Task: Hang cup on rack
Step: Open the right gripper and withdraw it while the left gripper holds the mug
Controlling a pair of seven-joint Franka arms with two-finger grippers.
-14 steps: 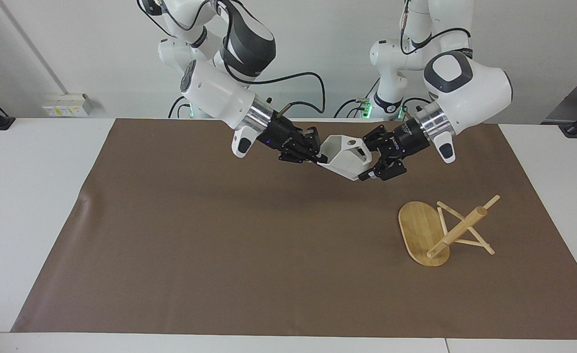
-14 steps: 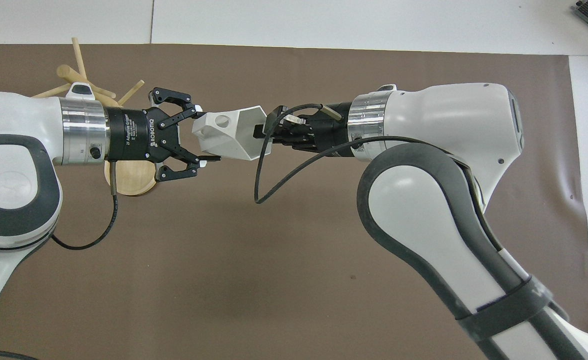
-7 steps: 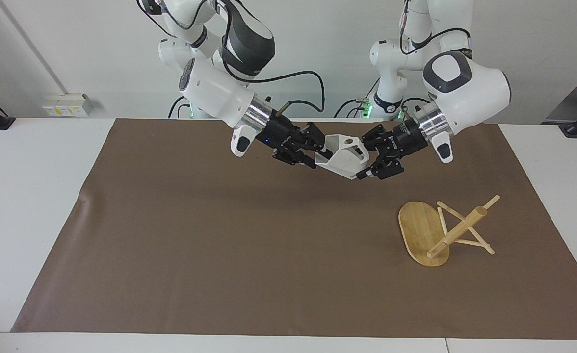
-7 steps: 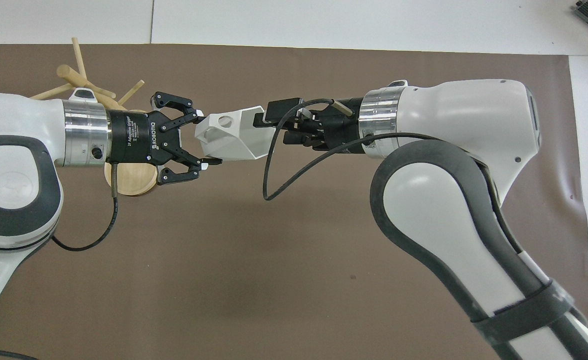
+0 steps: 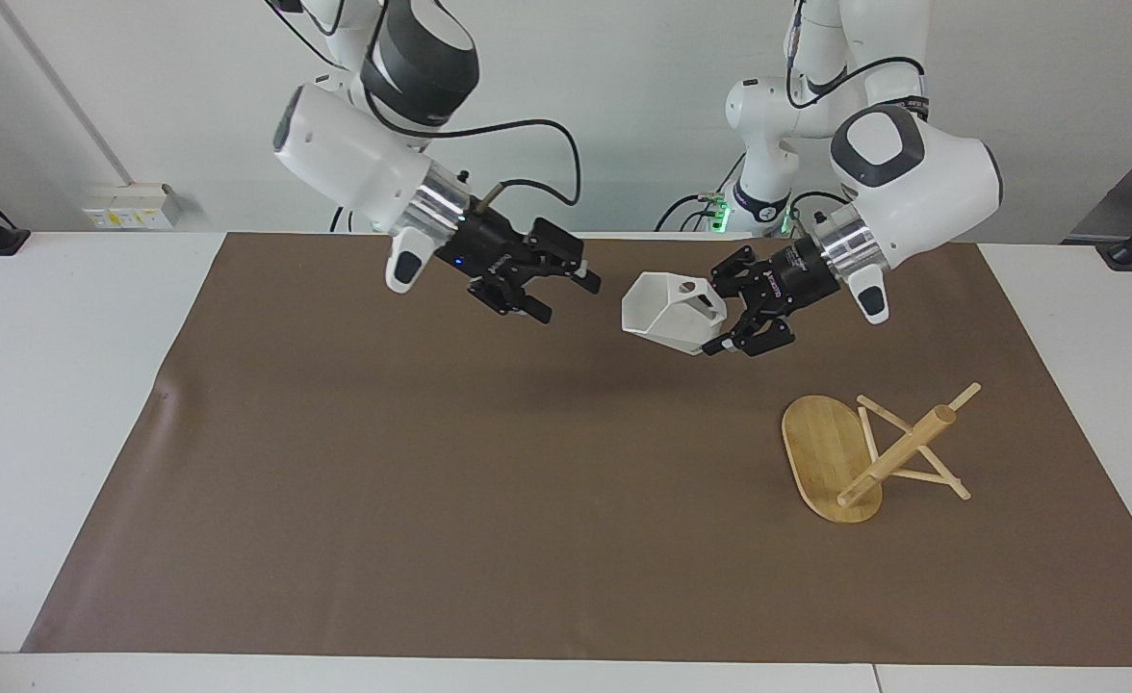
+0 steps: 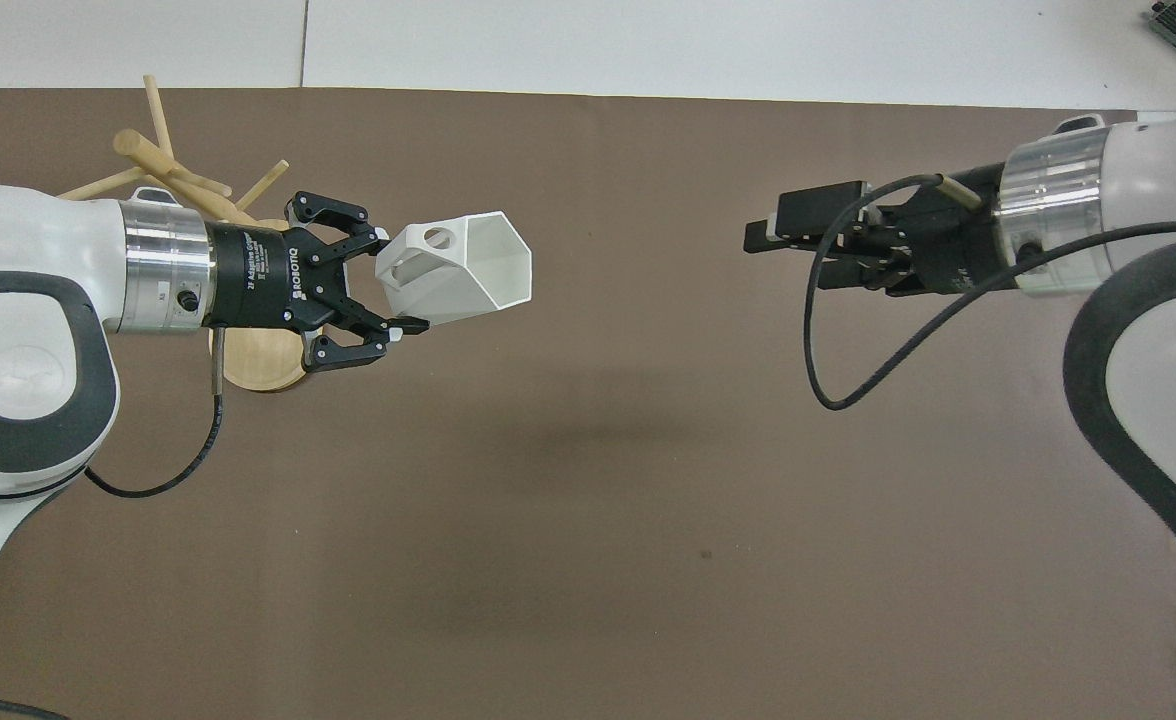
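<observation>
The white faceted cup (image 5: pixel 667 308) hangs in the air over the brown mat, its open rim turned toward the right arm's end; it also shows in the overhead view (image 6: pixel 463 270). My left gripper (image 5: pixel 717 322) (image 6: pixel 393 282) is shut on the cup's tapered base end, next to the pierced handle. My right gripper (image 5: pixel 566 296) (image 6: pixel 756 238) is open and empty over the mat, well apart from the cup's rim. The bamboo rack (image 5: pixel 874 457) (image 6: pixel 163 165) stands upright on the mat toward the left arm's end, resting on its oval base.
The brown mat (image 5: pixel 431 481) covers most of the white table (image 5: pixel 65 385). The left arm's wrist partly covers the rack's oval base (image 6: pixel 258 362) in the overhead view. A black cable (image 6: pixel 828 370) loops below the right wrist.
My right gripper has let go of the cup's rim and pulled back toward the right arm's end, opening. The left gripper keeps the cup and has barely moved.
</observation>
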